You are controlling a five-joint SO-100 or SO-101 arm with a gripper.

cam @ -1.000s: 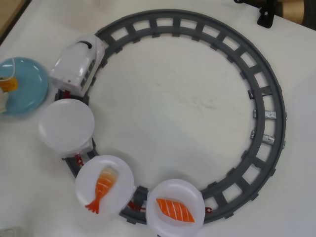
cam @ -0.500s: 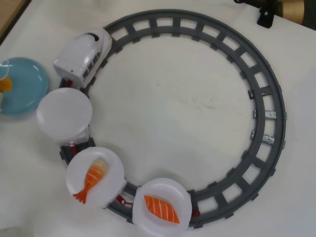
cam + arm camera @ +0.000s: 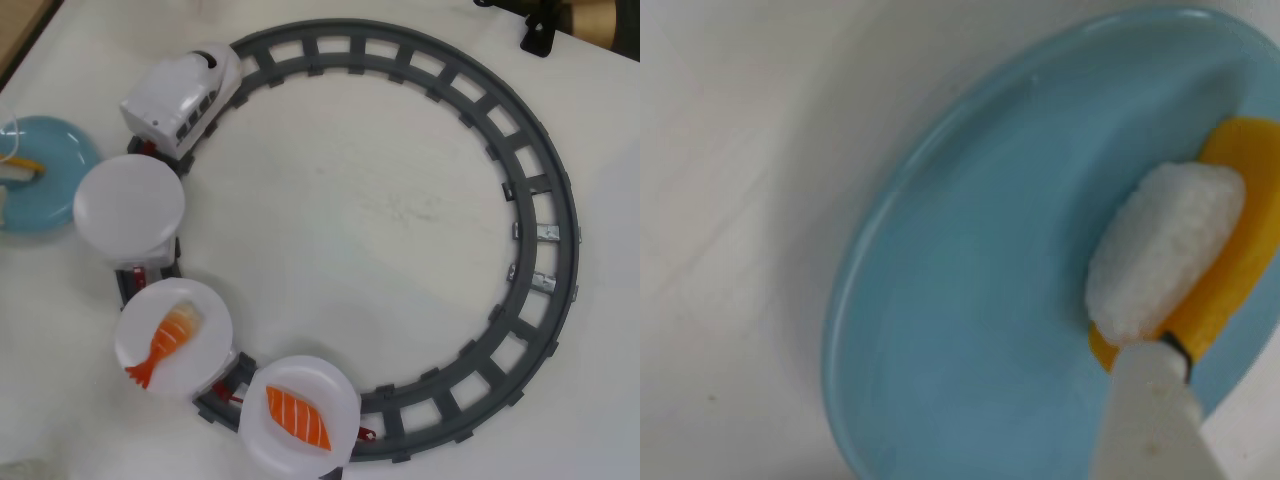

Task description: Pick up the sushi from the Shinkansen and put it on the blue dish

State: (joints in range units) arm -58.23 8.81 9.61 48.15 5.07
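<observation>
In the wrist view one white finger (image 3: 1150, 420) rises from the bottom edge and ends against the egg sushi (image 3: 1230, 260), which lies on its side with the white rice lump facing the camera and the yellow slab behind it. Only this finger shows, so whether the jaws are clenched on the piece or released cannot be told. The sushi sits over the right part of the blue dish (image 3: 970, 330), near its rim; the rest of the dish floor is bare, and the white surface (image 3: 730, 200) runs open beyond the dish's left edge.

In the overhead view the blue dish (image 3: 50, 190) is cut by the left frame edge, with a sliver of yellow sushi (image 3: 22, 167) at that edge. Just to its right an empty white plate (image 3: 129, 207) trails the Shinkansen (image 3: 185, 95) on the grey circular track (image 3: 550, 220). Behind come a plate with shrimp sushi (image 3: 163, 340) and one with salmon sushi (image 3: 297, 417). The inside of the track loop is open surface.
</observation>
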